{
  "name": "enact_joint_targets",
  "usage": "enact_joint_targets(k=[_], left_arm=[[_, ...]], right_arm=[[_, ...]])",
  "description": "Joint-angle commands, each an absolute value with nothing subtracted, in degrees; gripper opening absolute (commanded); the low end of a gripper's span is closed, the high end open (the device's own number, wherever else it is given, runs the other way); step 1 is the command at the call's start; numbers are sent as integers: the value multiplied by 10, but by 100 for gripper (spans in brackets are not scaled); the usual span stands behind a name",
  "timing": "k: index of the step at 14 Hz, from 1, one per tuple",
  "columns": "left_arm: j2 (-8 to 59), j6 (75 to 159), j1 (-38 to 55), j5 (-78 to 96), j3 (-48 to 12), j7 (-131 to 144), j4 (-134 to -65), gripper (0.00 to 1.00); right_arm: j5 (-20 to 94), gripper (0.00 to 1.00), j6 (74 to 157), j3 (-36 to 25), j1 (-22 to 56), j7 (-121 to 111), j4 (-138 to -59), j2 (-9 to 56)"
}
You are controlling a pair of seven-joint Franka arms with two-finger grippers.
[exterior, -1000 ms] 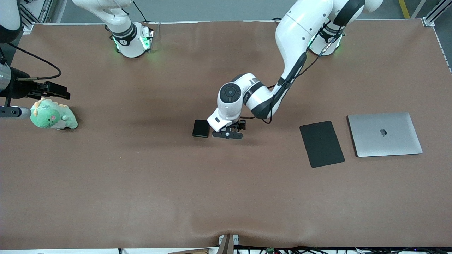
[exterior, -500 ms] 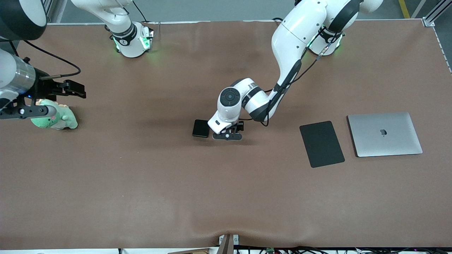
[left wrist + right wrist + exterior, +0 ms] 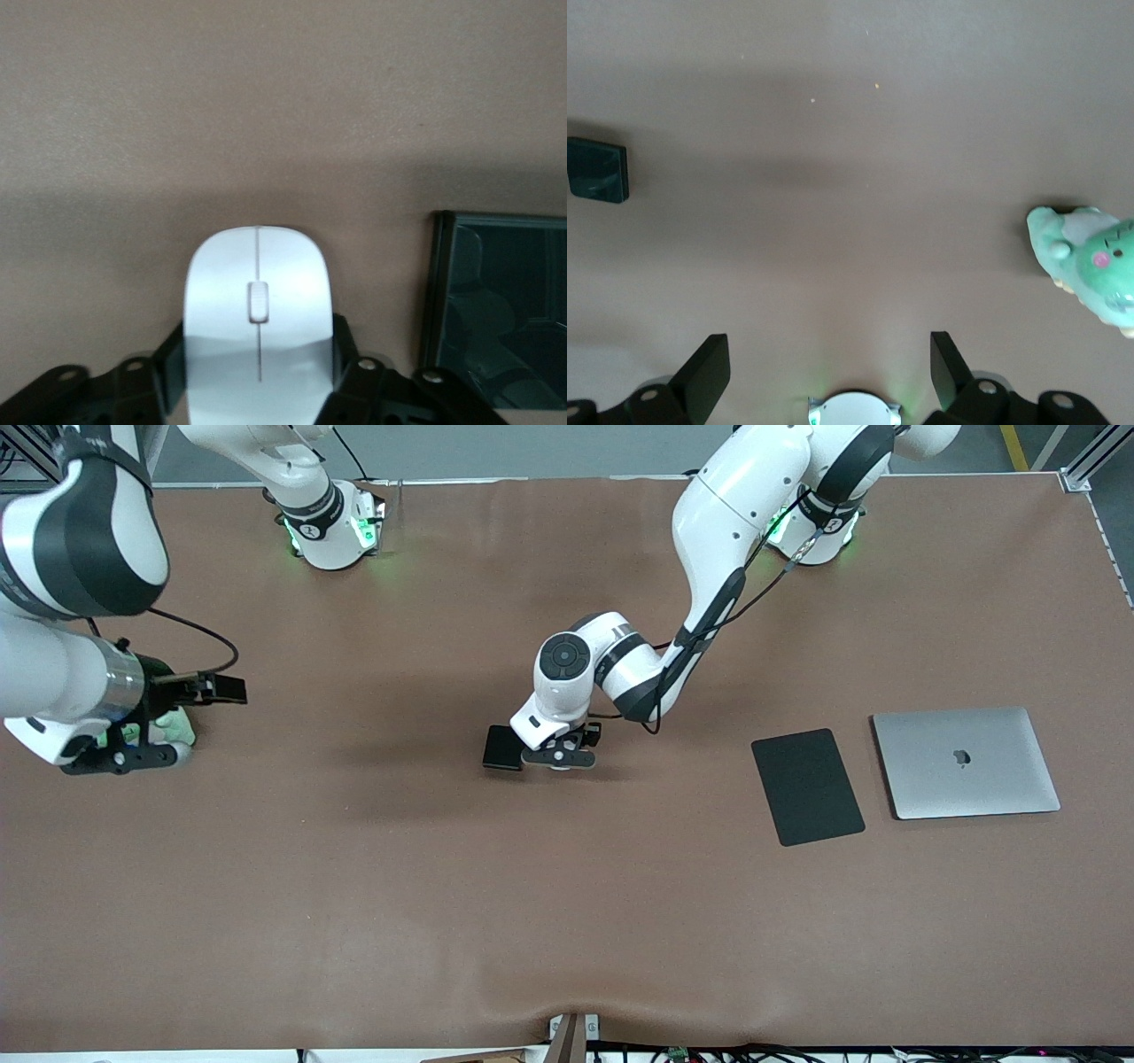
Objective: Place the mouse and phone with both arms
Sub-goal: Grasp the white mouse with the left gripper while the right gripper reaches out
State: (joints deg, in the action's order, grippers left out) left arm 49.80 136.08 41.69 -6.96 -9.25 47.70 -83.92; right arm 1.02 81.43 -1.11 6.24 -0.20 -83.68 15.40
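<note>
My left gripper (image 3: 556, 758) is low over the middle of the table and shut on the white mouse (image 3: 257, 305), with a black finger (image 3: 350, 354) against each side. In the front view the hand hides the mouse. The black phone (image 3: 502, 747) lies flat on the table right beside this gripper, toward the right arm's end; it also shows in the left wrist view (image 3: 500, 310). My right gripper (image 3: 124, 759) hangs open and empty in the air over a green plush toy (image 3: 168, 728). Its wrist view shows the wide-open gripper (image 3: 828, 372) and the phone (image 3: 598, 170) far off.
A large flat black mouse pad (image 3: 807, 786) and a closed silver laptop (image 3: 966, 762) lie side by side toward the left arm's end. The plush toy (image 3: 1090, 266) sits near the right arm's end. The brown table (image 3: 567, 921) is bare nearer the front camera.
The right arm has swung in over the plush toy, now covering most of it. The left gripper has come down and closed in on the mouse.
</note>
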Motion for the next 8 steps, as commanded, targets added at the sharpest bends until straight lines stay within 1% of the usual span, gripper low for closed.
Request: enact_joint_targets(k=[1, 2, 6, 8], left_arm=[[496, 1340, 421, -81, -90, 488, -836, 12], [490, 1332, 419, -81, -90, 487, -836, 0], [455, 1301, 396, -81, -89, 478, -834, 0], [428, 1263, 382, -81, -89, 480, -834, 0]], right_arm=[[24, 100, 815, -11, 77, 3, -833, 156], [33, 100, 812, -11, 79, 15, -839, 156], [69, 100, 813, -10, 90, 111, -848, 156], [79, 100, 813, -11, 97, 113, -850, 156]])
